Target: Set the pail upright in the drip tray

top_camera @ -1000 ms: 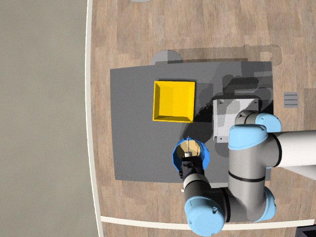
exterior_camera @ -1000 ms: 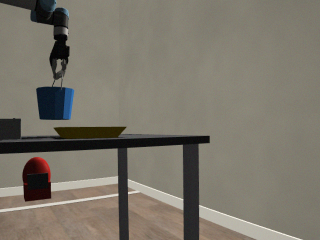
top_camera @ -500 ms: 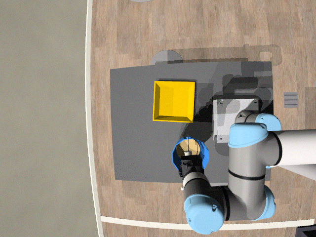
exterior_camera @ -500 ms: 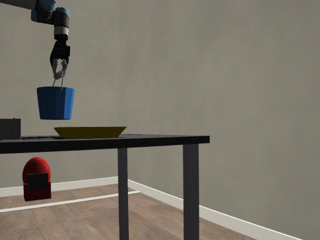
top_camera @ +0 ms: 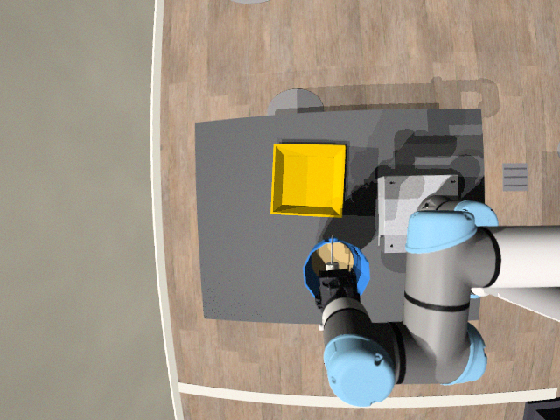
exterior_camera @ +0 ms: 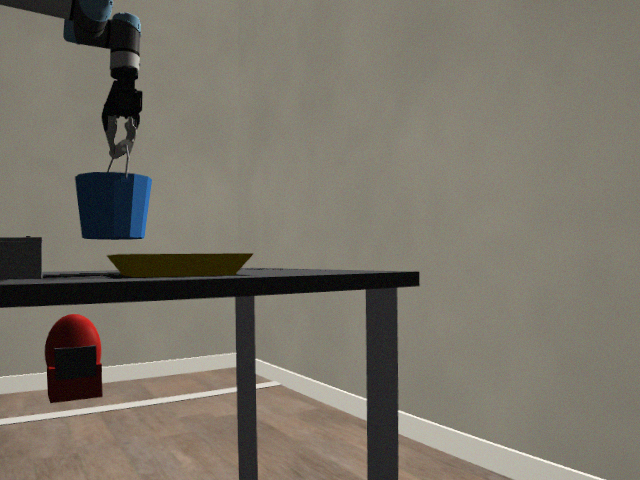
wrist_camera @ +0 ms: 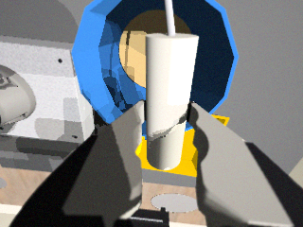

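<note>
The blue pail (exterior_camera: 113,205) hangs upright in the air from its wire handle, its base well above the table. My gripper (exterior_camera: 119,149) is shut on the white grip of the pail's handle (wrist_camera: 169,99). From above, the pail (top_camera: 339,265) hangs over the dark mat, apart from the yellow drip tray (top_camera: 308,178), which lies further up in that view. In the side view the tray (exterior_camera: 178,264) is a shallow dish on the table, and the pail hangs by its left end. In the wrist view the pail's tan inner floor (wrist_camera: 142,52) shows below my fingers.
The arm's grey mounting plate (top_camera: 414,207) and base stand beside the tray on the dark mat (top_camera: 253,253). A dark box (exterior_camera: 19,256) sits at the table's left in the side view. A red object (exterior_camera: 72,357) stands on the floor under the table.
</note>
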Robot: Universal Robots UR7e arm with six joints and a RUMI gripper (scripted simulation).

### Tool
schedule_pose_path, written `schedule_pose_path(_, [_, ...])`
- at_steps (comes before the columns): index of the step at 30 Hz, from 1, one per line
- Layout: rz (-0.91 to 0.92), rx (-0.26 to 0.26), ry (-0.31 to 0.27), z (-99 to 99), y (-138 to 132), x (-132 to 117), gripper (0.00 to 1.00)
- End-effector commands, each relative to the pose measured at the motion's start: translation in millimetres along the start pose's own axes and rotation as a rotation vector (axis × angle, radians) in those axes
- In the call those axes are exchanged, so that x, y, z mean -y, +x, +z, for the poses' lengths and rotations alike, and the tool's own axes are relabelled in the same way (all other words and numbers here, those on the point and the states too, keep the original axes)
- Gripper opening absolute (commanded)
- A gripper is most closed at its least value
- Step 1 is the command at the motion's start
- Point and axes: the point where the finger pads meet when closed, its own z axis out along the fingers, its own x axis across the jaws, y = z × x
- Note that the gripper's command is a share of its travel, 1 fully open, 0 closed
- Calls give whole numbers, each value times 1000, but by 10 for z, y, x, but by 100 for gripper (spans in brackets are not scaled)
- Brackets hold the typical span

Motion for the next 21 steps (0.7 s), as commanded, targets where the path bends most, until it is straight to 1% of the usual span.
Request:
schedule_pose_path(1, [0,-2,0,-7,16,-63,0])
schedule_pose_path(10, [0,-2,0,-7,45,-211,0])
schedule_pose_path(12, [0,-2,0,-7,45,-211,0])
schedule_pose_path(21, [0,-2,0,-7,80,-393,0])
